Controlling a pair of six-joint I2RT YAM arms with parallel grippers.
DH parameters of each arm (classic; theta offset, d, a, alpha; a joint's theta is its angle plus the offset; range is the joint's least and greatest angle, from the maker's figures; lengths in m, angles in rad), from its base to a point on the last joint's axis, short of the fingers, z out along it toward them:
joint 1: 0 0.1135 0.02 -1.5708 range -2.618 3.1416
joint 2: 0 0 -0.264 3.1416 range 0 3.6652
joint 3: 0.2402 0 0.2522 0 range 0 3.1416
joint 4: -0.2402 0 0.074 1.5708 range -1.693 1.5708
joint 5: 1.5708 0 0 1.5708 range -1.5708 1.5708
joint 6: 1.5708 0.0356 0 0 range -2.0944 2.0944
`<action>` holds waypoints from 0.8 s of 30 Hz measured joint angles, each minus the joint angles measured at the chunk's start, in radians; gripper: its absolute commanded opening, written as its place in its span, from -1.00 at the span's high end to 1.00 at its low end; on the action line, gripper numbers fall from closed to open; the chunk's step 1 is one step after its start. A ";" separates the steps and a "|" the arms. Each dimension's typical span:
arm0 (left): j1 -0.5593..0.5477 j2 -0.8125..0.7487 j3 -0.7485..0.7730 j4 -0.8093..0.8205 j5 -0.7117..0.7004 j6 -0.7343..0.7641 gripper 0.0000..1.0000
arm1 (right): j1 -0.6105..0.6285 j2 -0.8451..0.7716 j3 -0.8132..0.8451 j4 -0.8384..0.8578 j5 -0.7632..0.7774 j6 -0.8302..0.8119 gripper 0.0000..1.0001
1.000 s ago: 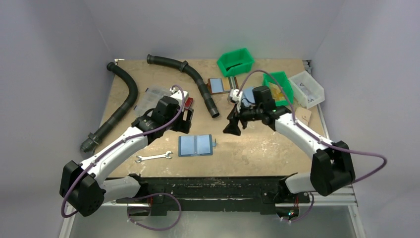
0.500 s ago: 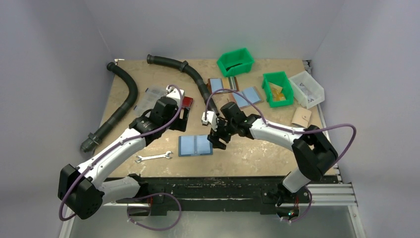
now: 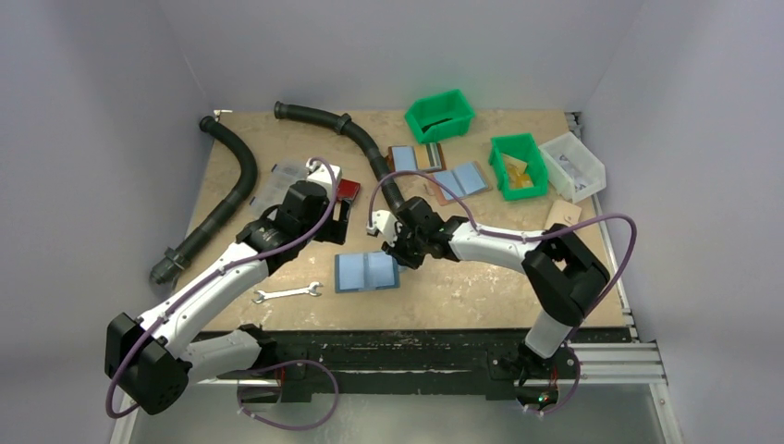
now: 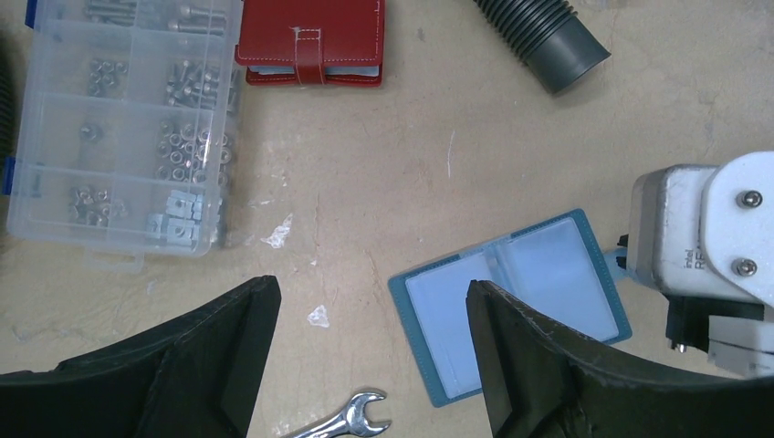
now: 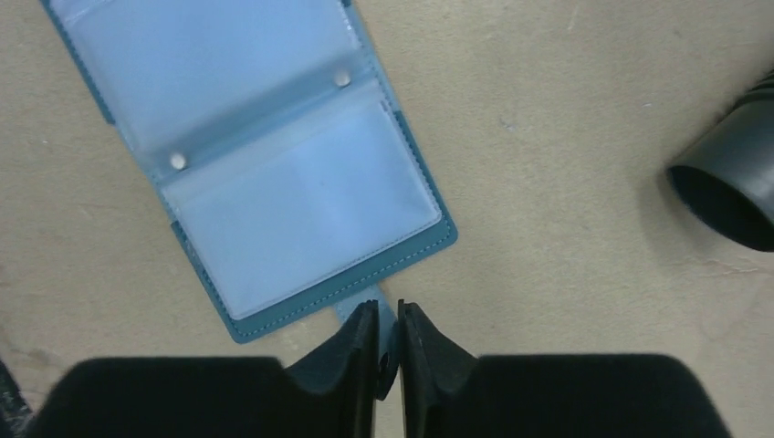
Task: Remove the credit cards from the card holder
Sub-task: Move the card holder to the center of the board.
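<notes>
The right gripper (image 5: 387, 358) pinches the snap tab (image 5: 361, 313) of the open card holder (image 5: 292, 210). The left gripper (image 4: 370, 310) hangs spread wide

The only readable marking is small dark print, "intel" above a cut-off "RE", on the grey camera housing (image 4: 671, 233) at the right arm's wrist.

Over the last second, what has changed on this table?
The right gripper came down to the open card holder and closed on its snap tab. The left gripper hovers open as before; the card holder and wrench have not moved.
</notes>
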 measured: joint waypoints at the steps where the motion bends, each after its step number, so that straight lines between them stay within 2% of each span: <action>1: 0.000 0.000 0.000 0.000 0.000 0.000 -0.61 | 0.000 0.000 0.003 0.001 0.010 0.004 0.76; 7: 0.000 -0.005 0.000 0.000 0.000 0.000 -0.61 | -0.005 0.000 0.009 0.011 0.090 0.007 0.95; 14: 0.000 -0.010 0.000 0.000 0.000 0.000 -0.61 | -0.092 -0.001 0.009 0.015 0.145 0.008 0.89; 20: 0.000 -0.012 0.000 0.000 0.000 0.000 -0.61 | -0.211 -0.015 0.009 0.014 0.170 0.010 0.66; 24: 0.000 -0.015 0.000 0.000 0.000 0.000 -0.61 | -0.273 -0.044 0.010 0.015 0.180 0.010 0.28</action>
